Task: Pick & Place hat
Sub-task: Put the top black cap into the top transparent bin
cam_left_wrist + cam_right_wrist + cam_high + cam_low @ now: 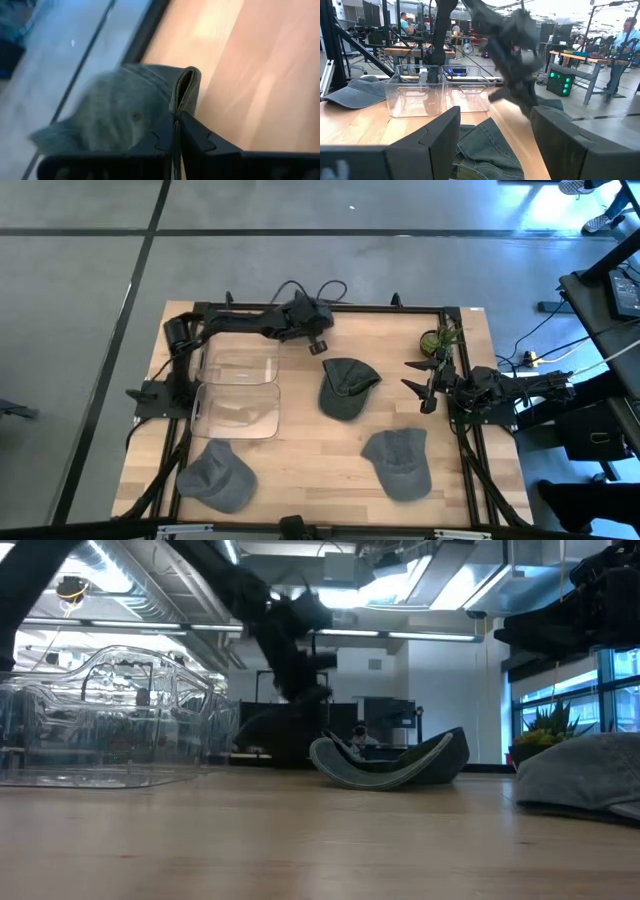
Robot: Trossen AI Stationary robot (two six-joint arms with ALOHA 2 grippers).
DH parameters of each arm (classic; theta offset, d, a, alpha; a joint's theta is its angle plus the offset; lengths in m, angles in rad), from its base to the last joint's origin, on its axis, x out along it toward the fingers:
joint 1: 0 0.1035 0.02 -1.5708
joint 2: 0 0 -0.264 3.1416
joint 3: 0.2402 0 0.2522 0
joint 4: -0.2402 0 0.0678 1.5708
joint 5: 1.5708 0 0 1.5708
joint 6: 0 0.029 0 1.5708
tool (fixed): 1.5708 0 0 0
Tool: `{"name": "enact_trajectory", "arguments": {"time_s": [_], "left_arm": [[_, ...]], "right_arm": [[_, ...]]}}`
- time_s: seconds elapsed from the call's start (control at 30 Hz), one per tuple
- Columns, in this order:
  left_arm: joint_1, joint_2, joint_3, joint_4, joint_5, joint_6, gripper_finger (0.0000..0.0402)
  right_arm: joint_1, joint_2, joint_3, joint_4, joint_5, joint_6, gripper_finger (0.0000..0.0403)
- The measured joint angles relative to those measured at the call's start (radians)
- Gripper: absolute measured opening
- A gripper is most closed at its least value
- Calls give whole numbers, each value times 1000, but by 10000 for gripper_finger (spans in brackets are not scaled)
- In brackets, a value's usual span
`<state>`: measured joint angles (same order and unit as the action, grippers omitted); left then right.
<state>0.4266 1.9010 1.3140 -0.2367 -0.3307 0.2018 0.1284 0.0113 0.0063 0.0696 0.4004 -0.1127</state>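
While the left hand (318, 343), clenched on a hat, hangs just beyond the middle hat (346, 387) lying on the table (300, 455), it likely must move to the bins and open; the right hand (428, 386) waits released

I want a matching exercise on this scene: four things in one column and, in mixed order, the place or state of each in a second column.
Things:
1. left gripper
2. right gripper
3. bins
4. plant

Place or state:
A. open
B. on the table's left side
C. shut, holding a hat
D. on the table's right side

Pairs: 1-C, 2-A, 3-B, 4-D
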Motion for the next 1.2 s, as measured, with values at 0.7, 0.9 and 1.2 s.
{"name": "enact_trajectory", "arguments": {"time_s": [0.7,0.9,1.2], "left_arm": [[18,-932,-515,330,483,-227,6],[18,-1188,-864,640,507,-369,5],[18,-1383,-1165,897,531,-505,6]], "right_arm": [[0,0,0,0,-1,6,243],[0,0,0,0,0,6,243],[0,0,0,0,0,37,243]]}}
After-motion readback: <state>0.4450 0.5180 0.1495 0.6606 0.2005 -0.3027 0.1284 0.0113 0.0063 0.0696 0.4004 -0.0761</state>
